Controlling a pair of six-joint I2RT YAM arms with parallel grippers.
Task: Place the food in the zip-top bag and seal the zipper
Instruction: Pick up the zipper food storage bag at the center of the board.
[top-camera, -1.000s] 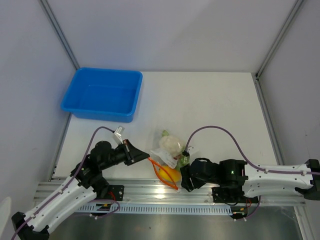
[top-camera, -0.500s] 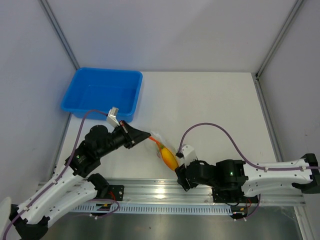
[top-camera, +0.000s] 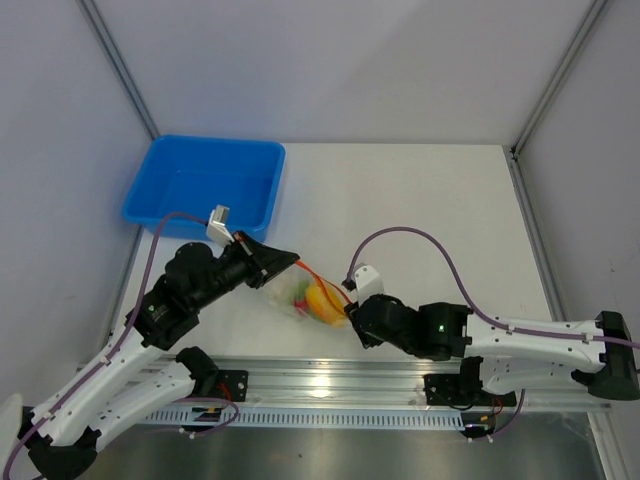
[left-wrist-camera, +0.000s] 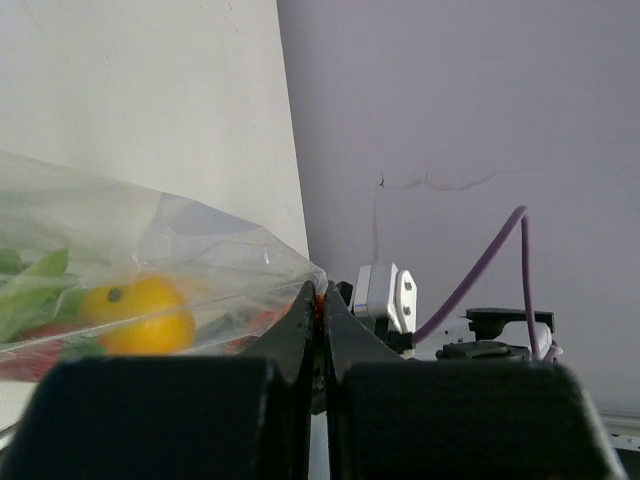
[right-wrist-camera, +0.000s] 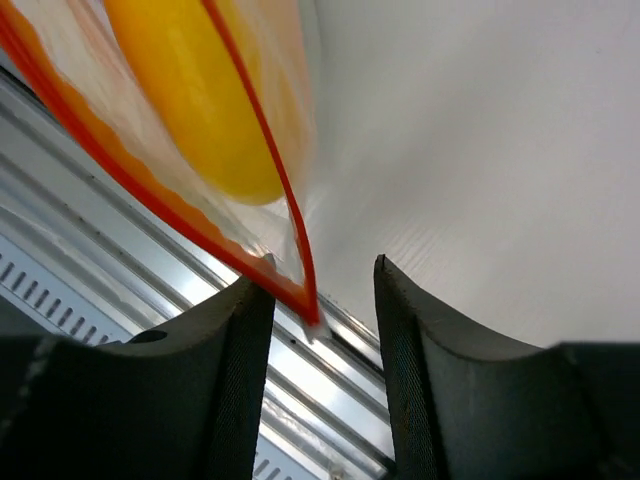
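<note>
White counter (top-camera: 420, 210) between grey walls, with an aluminium rail (top-camera: 330, 380) along its near edge. Item one, left end effector (left-wrist-camera: 318, 305): fingers pressed together, pinching one top corner of the zip-top bag (top-camera: 300, 292) right at the end of the zipper (right-wrist-camera: 150, 200); a sliver of red-orange strip shows just above the fingertips. Item two, right end effector (right-wrist-camera: 320, 278): fingers spread, the opposite end of the zipper standing in the gap between them, close to the left finger; contact with either pad cannot be told. Item three, the bag itself: clear, floppy, stretched between the two end effectors over the front part of the counter, just beyond the rail; whether it rests on the surface cannot be told. Contents, all inside the plastic: yellow-orange piece (left-wrist-camera: 140, 312) lying against the zipper side, green leaves (left-wrist-camera: 30, 290) beside it, a red piece (left-wrist-camera: 30, 340) beneath, partly hidden. Item four, blue bin (top-camera: 205, 190): far left corner of the counter, well apart from the bag. Item five, purple cable (top-camera: 420, 262): looping over the counter behind the right arm.
</note>
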